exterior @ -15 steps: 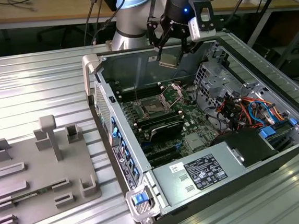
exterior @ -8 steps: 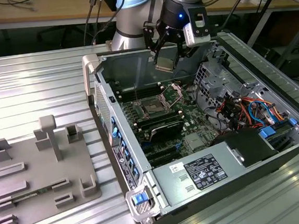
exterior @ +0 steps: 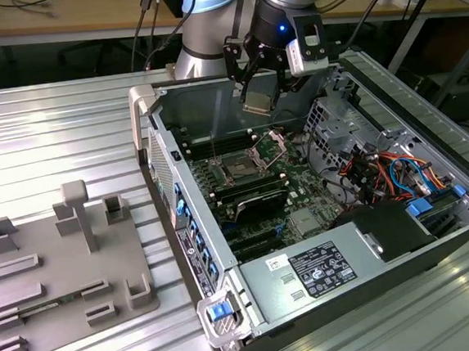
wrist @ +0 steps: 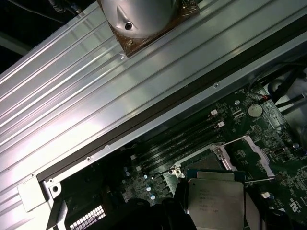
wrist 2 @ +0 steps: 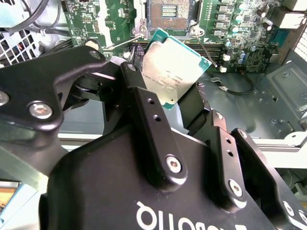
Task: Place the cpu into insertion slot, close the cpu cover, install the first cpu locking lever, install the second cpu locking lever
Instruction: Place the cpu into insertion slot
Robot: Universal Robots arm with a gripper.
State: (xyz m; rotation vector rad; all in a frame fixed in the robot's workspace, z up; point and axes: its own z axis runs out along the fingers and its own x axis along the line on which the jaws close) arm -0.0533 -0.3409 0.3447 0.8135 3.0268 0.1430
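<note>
Ribbed metal table (exterior: 50, 134), open computer case (exterior: 194, 253) standing on it, grey fixture plate (exterior: 55, 286) alongside

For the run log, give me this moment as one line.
gripper: shut on cpu | cpu: held in air above motherboard, not seated | insertion slot: empty | cpu cover: raised open

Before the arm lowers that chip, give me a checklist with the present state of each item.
1. Grip on the cpu: ok, the gripper is shut on it.
2. insertion slot free of any chip: ok.
3. cpu cover swung up off the slot: ok.
4. cpu level with the slot: not ok, it hangs tilted in the exterior view.
5. cpu centred over the slot: cannot tell.
</note>
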